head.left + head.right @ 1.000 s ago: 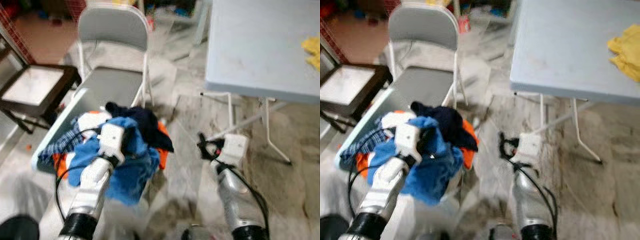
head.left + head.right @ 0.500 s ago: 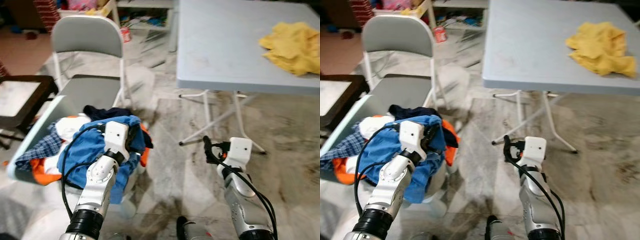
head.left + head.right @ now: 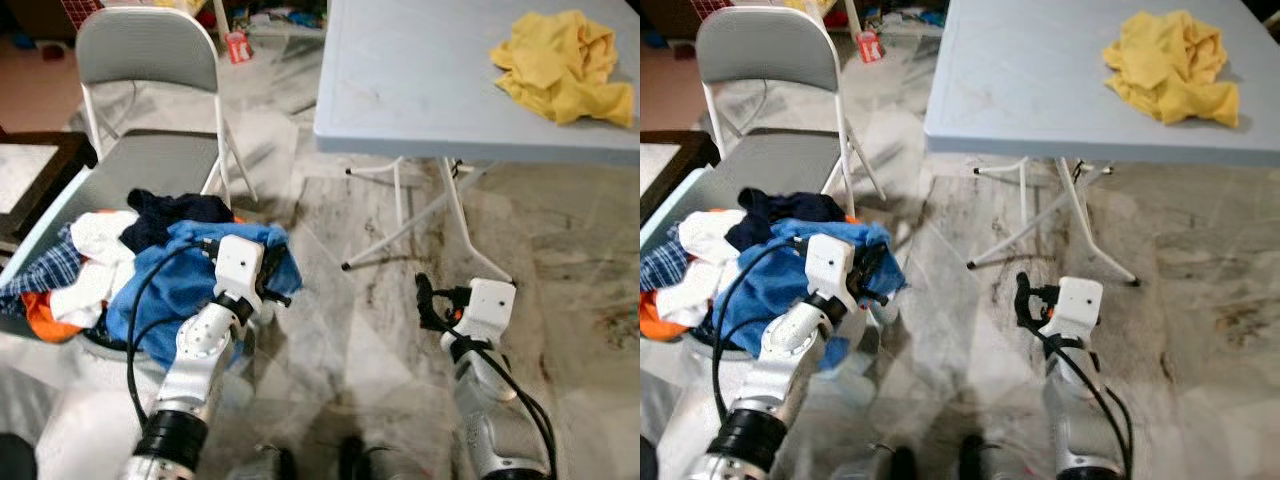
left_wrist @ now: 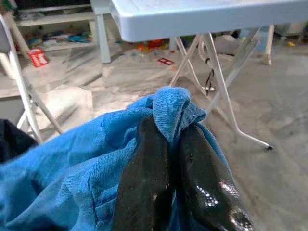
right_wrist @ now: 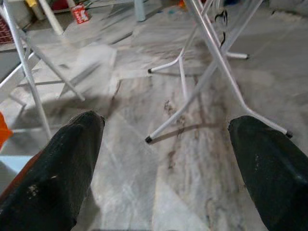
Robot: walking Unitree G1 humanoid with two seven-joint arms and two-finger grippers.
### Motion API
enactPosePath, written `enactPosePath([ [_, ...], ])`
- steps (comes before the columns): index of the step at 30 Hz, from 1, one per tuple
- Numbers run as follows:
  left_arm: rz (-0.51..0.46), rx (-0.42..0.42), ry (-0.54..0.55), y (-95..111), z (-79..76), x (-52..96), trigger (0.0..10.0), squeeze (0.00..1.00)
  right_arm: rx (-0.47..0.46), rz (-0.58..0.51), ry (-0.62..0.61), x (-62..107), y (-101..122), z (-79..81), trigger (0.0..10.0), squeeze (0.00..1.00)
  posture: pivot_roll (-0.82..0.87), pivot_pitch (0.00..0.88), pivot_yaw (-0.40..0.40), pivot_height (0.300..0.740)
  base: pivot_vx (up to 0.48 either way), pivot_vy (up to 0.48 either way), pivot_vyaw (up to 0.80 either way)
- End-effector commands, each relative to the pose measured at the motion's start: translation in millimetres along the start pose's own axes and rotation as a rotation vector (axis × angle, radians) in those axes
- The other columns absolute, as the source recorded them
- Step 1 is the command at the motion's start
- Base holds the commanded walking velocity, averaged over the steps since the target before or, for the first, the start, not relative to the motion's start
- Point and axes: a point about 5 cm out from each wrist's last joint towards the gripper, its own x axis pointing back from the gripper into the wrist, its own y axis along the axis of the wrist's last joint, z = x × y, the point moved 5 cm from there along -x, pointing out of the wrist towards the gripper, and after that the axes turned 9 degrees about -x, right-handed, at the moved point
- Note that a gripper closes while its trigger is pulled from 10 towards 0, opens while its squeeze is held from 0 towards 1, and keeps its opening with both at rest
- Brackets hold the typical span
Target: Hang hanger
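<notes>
The blue shirt [image 4: 96, 159] is the thing in hand: the left gripper [image 4: 168, 139] has its 2 black fingers pinched together on a fold of it, at about 9 o'clock in the head views, above the light-blue laundry basket [image 3: 40, 222]. No hanger can be made out in any view. The shirt drapes over the basket's near corner, on top of a navy garment [image 3: 170, 210], a white garment [image 3: 100, 250], a plaid piece [image 3: 30, 280] and an orange piece [image 3: 45, 318].

The right gripper [image 5: 163, 159] hangs over the marble floor [image 3: 1200, 350] at about 5 o'clock, its 2 fingers spread wide with nothing between them.

Since 0.5 s ago the whole scene has slid across the head views, so the camera has moved. The grey folding chair [image 3: 150, 60] now sits at 10 o'clock beyond the basket, and the grey folding table [image 3: 430, 80] fills 12 to 2 o'clock, with the crumpled yellow cloth [image 3: 560, 65] on its far right part. The dark wooden side table [image 3: 30, 165] is at the 9 o'clock edge. The left gripper's hold on the shirt is unchanged.
</notes>
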Motion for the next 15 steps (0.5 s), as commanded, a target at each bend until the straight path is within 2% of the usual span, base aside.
enactPosePath([
  [1, 0.001, 0.002, -0.02, 0.1, -4.0, -0.8, 10.0, 0.0, 0.011, -0.008, -0.027, 2.1, 2.3, -7.5, 10.0, 0.0, -0.1, 0.225, 0.085, 0.74, 0.0, -0.375, 0.0],
  [15, -0.001, -0.016, -0.031, 2.8, -1.0, -3.8, 10.0, 0.0, -0.002, -0.015, -0.04, -0.7, 3.0, -6.0, 10.0, 0.0, -0.09, 0.22, 0.103, 0.74, 0.0, -0.325, 0.0],
])
